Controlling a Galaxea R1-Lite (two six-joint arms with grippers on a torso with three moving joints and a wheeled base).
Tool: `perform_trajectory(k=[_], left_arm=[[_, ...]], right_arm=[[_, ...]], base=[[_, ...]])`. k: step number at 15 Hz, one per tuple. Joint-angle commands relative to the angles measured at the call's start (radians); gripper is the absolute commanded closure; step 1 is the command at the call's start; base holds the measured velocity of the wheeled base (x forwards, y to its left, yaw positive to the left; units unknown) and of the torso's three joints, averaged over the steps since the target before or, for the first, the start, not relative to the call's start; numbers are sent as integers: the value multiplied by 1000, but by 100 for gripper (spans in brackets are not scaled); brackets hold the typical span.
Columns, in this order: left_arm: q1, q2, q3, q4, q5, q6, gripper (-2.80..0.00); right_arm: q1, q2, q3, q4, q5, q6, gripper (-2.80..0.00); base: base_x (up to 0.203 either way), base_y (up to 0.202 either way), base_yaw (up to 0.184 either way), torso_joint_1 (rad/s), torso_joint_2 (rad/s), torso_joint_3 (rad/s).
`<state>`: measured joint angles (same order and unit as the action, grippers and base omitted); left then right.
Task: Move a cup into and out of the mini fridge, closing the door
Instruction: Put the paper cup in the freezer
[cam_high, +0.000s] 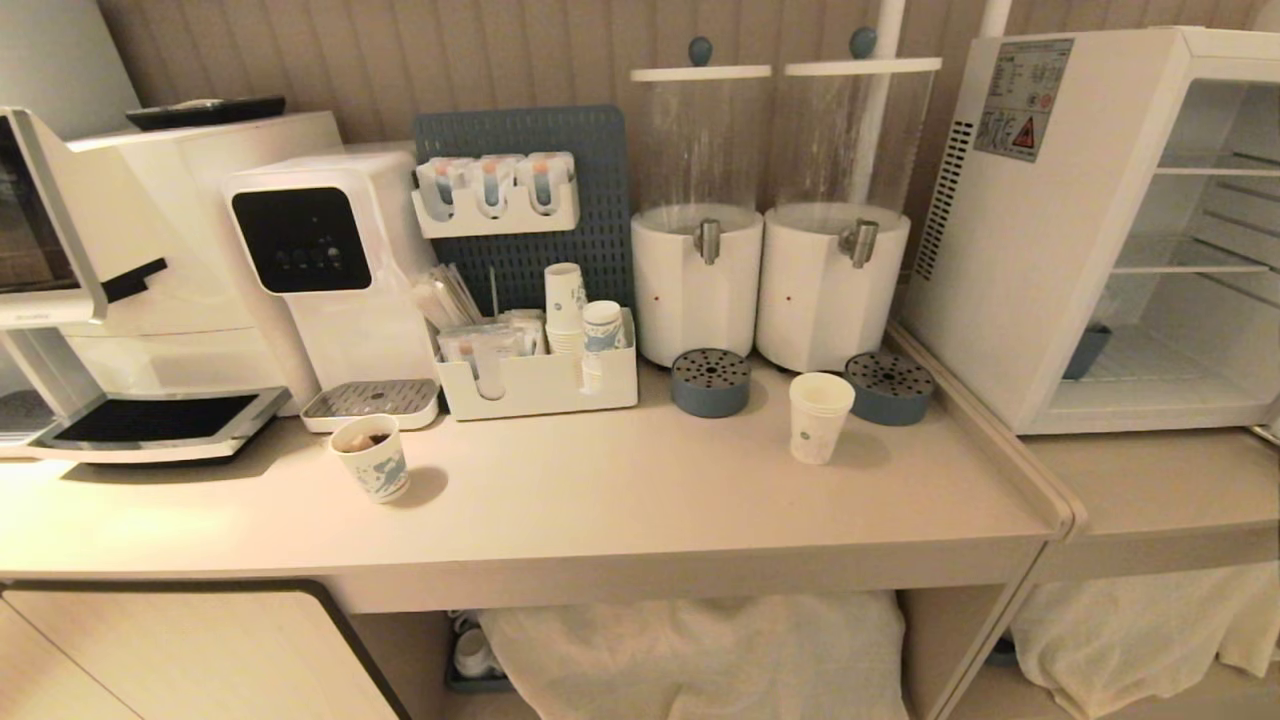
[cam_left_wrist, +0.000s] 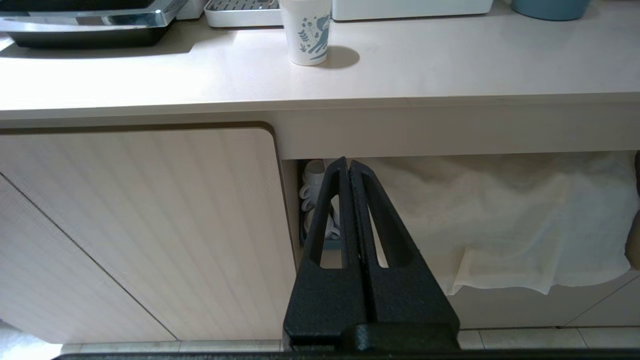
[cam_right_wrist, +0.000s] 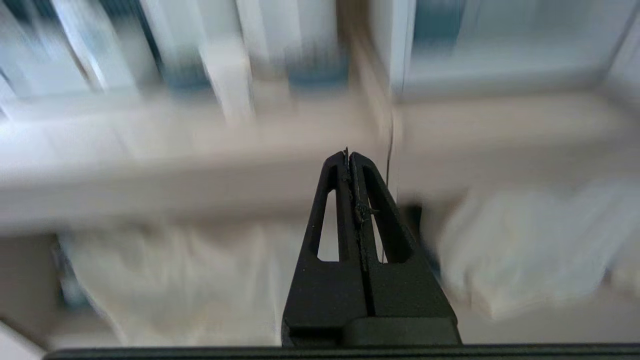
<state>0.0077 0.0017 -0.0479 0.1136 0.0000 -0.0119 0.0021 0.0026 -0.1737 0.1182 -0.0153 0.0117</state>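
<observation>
The cup (cam_high: 820, 417), tall, white and with a small faint blue print, stands upright on the counter in front of the right drink dispenser. To its right is the white mini fridge (cam_high: 1000, 260). Its front stands open, showing wire shelves, and the door is out of view. Neither arm shows in the head view. My left gripper (cam_left_wrist: 347, 162) is shut and empty, low in front of the cabinet below the counter edge. My right gripper (cam_right_wrist: 348, 155) is shut and empty too, below the counter's front edge, with a motion-blurred scene behind it.
A shorter cup with a bold blue drawing (cam_high: 372, 458) stands at the front left. Two drink dispensers (cam_high: 697, 290), blue drip trays (cam_high: 710, 382), an organizer with stacked cups (cam_high: 540, 385) and a water machine (cam_high: 320, 260) line the back. A raised lip (cam_high: 985, 425) separates the counter from the fridge's lower shelf.
</observation>
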Motion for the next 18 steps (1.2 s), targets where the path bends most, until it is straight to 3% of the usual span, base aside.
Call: perform_trajectory(k=[1, 3, 6, 10, 13, 15, 16, 18], left_arm=[[1, 0, 0, 1, 0, 1, 0], [1, 0, 0, 0, 0, 0, 0], [0, 0, 0, 0, 0, 0, 0], [0, 0, 0, 0, 0, 0, 0], [1, 0, 0, 0, 0, -1, 0], [1, 0, 0, 1, 0, 0, 0], [1, 0, 0, 0, 0, 0, 0], [0, 0, 0, 0, 0, -7, 0]], right_arm=[[1, 36, -265, 85, 4, 11, 0], [1, 159, -518, 160, 10, 49, 0], [6, 484, -724, 231, 35, 93, 0], [14, 811, -783, 257, 300, 126, 0], [-19, 1104, -775, 155, 372, 150, 0], [-81, 1271, -740, 67, 519, 126, 0], [-135, 1336, -706, 13, 665, 79, 0], [-238, 1486, -617, -124, 930, -108, 0]], base=[[0, 0, 0, 0, 0, 0], [0, 0, 0, 0, 0, 0], [0, 0, 0, 0, 0, 0], [0, 0, 0, 0, 0, 0], [0, 0, 0, 0, 0, 0], [0, 0, 0, 0, 0, 0], [0, 0, 0, 0, 0, 0], [0, 0, 0, 0, 0, 0]])
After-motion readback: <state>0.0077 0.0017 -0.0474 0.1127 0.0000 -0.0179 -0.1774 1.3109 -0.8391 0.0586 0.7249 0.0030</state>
